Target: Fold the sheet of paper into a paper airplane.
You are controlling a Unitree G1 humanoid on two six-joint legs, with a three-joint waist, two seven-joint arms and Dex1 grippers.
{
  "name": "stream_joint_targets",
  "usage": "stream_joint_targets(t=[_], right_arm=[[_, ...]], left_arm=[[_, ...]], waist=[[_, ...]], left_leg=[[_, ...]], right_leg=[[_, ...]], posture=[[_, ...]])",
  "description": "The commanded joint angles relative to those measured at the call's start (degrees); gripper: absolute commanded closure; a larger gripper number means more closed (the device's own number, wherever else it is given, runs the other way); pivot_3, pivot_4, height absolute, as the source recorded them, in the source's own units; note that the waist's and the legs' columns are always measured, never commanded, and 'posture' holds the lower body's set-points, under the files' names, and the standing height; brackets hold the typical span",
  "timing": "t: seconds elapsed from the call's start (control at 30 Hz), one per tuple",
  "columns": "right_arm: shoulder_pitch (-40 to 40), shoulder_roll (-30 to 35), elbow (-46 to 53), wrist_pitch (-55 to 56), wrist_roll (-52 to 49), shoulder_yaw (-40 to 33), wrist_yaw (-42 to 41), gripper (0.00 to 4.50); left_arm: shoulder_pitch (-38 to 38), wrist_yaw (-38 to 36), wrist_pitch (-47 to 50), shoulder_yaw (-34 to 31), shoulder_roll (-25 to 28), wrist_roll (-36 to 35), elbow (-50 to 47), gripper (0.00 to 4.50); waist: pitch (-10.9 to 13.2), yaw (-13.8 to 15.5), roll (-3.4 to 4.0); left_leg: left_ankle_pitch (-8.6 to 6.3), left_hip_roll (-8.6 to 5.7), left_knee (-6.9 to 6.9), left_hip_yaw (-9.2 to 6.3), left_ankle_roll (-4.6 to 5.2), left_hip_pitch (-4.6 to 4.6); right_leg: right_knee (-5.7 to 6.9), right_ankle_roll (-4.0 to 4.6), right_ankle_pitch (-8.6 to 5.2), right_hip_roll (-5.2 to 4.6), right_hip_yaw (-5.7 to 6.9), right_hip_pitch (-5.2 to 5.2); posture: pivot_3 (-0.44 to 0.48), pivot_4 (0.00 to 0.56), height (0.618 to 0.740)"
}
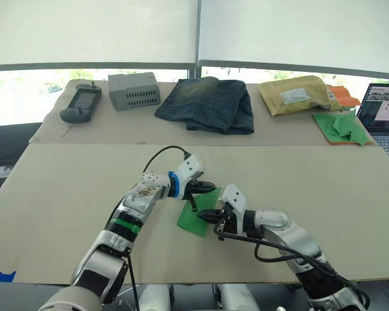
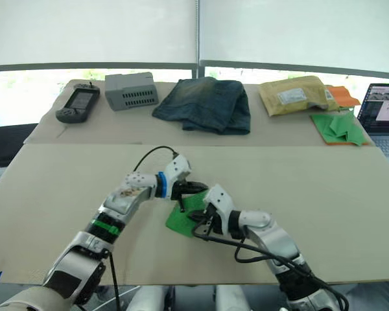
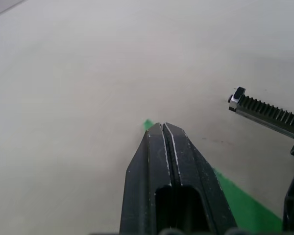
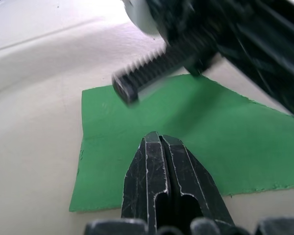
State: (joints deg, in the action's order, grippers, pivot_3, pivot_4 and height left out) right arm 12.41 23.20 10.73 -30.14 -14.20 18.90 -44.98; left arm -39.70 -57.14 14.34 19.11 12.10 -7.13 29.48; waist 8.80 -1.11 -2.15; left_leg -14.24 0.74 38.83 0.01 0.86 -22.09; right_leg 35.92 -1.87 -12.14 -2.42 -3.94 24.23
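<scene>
The green paper lies flat on the beige surface, near its front middle. Both arms reach inward over it, forearms angled toward each other. The left hand sits at the paper's far edge, its fingers pressed together with nothing seen between them. The right hand rests low over the paper's middle, its fingers likewise closed tight, tips on or just above the paper; a grip cannot be told.
</scene>
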Motion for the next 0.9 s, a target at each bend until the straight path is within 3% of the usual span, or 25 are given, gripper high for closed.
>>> stream_joint_targets(t=[0.03, 0.23, 0.43, 0.9], right_arm=[[-1.68, 0.15, -1.34, -2.45, 1.58, 1.35, 1.55, 4.50], [-1.85, 0.05, -1.22, -1.68, 1.07, 0.96, 1.81, 4.50], [-1.32, -0.04, -2.19, -1.36, 0.68, 0.64, 1.10, 4.50], [3.26, -0.75, -8.11, 1.15, 1.84, 2.77, -2.56, 4.50]], left_arm=[[-5.22, -0.60, -6.50, 0.14, -2.32, 2.27, 8.11, 4.47], [-9.17, 0.86, -11.40, -0.65, -4.17, 5.61, 20.90, 4.47], [-5.96, -3.27, -12.44, -1.33, -2.05, 5.77, 19.62, 4.47], [13.87, -7.38, -1.79, -3.41, 11.96, 2.71, -10.45, 4.47]], waist=[[0.00, -0.04, -0.01], [0.00, -0.12, -0.02], [-0.03, -0.52, -0.04], [-0.27, -1.46, -0.11]], left_leg=[[0.00, 0.00, 0.00, 0.00, 0.00, -0.01], [0.00, -0.01, 0.00, 0.00, 0.00, -0.02], [0.00, 0.01, -0.02, -0.01, 0.00, 0.03], [-0.01, 0.16, -0.12, -0.04, 0.00, 0.26]], right_leg=[[0.00, -0.01, 0.00, 0.01, 0.00, 0.01], [-0.02, -0.02, 0.00, 0.01, -0.01, 0.00], [-0.01, -0.03, 0.01, 0.02, 0.00, -0.06], [0.03, 0.01, -0.02, 0.03, -0.02, -0.16]], posture=[[0.000, 0.150, 0.728], [0.000, 0.150, 0.728], [0.000, 0.150, 0.728], [0.000, 0.150, 0.728]])
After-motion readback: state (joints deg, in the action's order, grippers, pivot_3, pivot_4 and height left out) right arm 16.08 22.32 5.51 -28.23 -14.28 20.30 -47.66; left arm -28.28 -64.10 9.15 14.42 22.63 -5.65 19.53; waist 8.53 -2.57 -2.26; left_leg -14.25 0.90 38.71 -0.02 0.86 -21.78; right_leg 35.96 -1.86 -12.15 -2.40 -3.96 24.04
